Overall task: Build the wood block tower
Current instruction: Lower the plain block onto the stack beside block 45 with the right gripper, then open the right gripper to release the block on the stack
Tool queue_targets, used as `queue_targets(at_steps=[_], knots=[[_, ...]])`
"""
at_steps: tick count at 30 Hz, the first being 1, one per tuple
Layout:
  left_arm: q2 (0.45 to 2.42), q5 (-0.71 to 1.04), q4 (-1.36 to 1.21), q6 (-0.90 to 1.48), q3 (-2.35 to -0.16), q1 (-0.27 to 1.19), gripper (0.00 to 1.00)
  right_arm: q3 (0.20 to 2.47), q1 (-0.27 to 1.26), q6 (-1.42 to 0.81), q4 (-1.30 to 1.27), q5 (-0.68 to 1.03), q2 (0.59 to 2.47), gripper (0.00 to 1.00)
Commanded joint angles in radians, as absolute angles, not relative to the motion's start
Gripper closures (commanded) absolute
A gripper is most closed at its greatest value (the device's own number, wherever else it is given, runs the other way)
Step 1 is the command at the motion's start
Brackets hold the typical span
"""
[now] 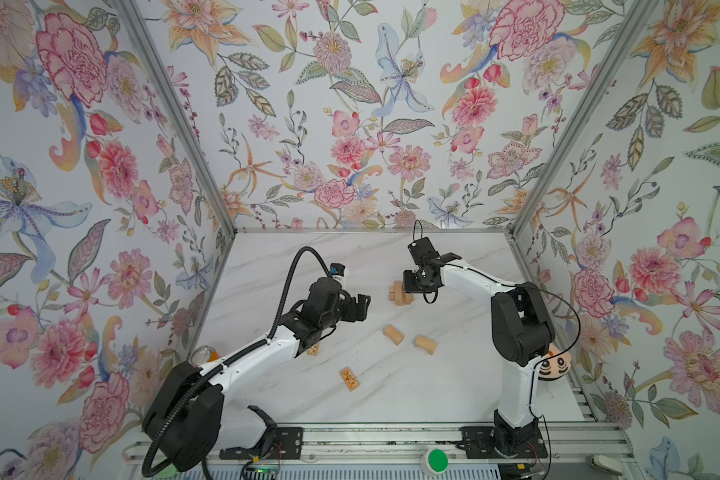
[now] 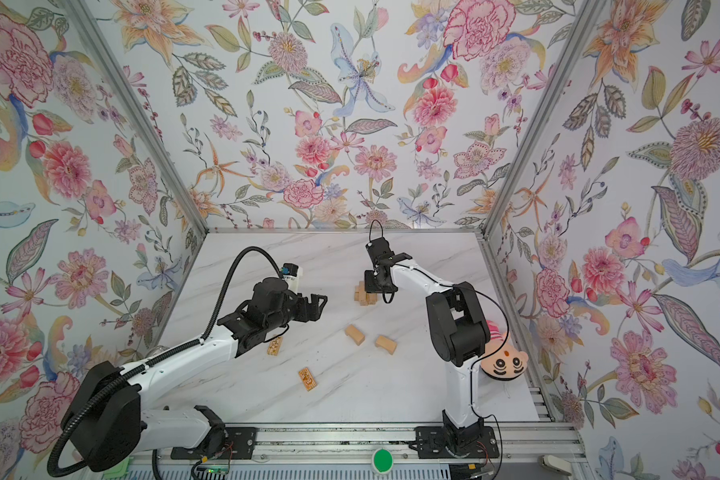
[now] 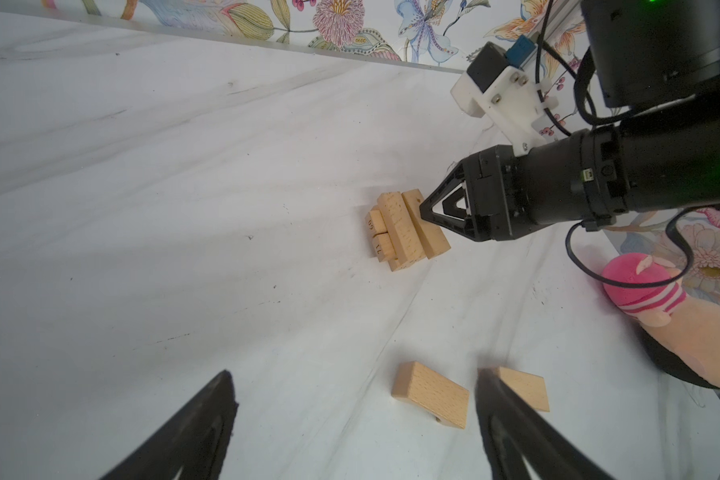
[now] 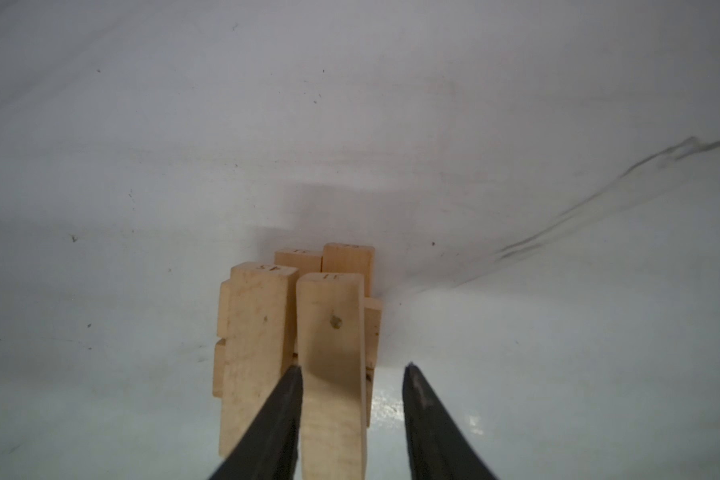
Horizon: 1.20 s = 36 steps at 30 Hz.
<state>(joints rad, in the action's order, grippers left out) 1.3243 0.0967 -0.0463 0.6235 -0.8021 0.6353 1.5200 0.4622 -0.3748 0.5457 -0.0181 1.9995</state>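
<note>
The tower (image 4: 258,332), a compact stack of light-tan wooden bricks in crossed layers, stands on the white marble-patterned tabletop (image 1: 412,395) directly below the right gripper (image 4: 352,368). Two long bricks lie side by side as its upper layer. The top brick (image 4: 331,332), marked by a dark knot, sits between the black fingers. One finger (image 4: 285,403) touches that brick's side. The other finger (image 4: 420,407) stands clear of it with bare table showing in the gap, so the jaws are partly spread and clamp nothing.

The left gripper (image 3: 353,374) hovers well apart from the tower, its fingers spread wide with nothing between them. Two plain tan bricks lie flat on the table just past those fingertips: one (image 3: 431,399) just inside the line of a finger, the other (image 3: 524,388) partly hidden behind that same finger.

In a top view, two printed bricks lie behind the left fingers, one (image 2: 274,345) half under the forearm and one (image 2: 307,379) nearer the picture's bottom edge.

A pink striped plush doll (image 2: 501,365) lies behind the right arm, well away from its fingers. An orange soda can (image 1: 203,355) stands beside the left arm's rear link.
</note>
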Motion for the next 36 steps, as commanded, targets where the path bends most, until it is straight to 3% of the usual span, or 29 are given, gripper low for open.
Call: queue_targets(at_steps=[1, 5, 7, 24, 31, 36], knots=[[1.312, 0.076, -0.050, 0.606, -0.816, 0.644, 0.10, 1.558, 0.467, -0.365, 0.595, -0.023, 1.954, 0.43], [1.291, 0.062, -0.040, 0.599, -0.810, 0.644, 0.04, 1.576, 0.494, -0.368, 0.625, -0.039, 1.960, 0.21], [1.275, 0.066, -0.040, 0.588, -0.803, 0.644, 0.01, 1.587, 0.506, -0.375, 0.639, -0.048, 1.970, 0.17], [1.151, 0.427, -0.036, 0.431, -0.698, 0.686, 0.01, 1.695, 0.537, -0.414, 0.735, -0.072, 2.103, 0.17], [1.152, 0.395, -0.014, 0.433, -0.684, 0.687, 0.01, 1.722, 0.540, -0.420, 0.750, -0.072, 2.137, 0.19], [1.151, 0.376, -0.012, 0.431, -0.687, 0.686, 0.01, 1.744, 0.543, -0.417, 0.765, -0.076, 2.153, 0.26]])
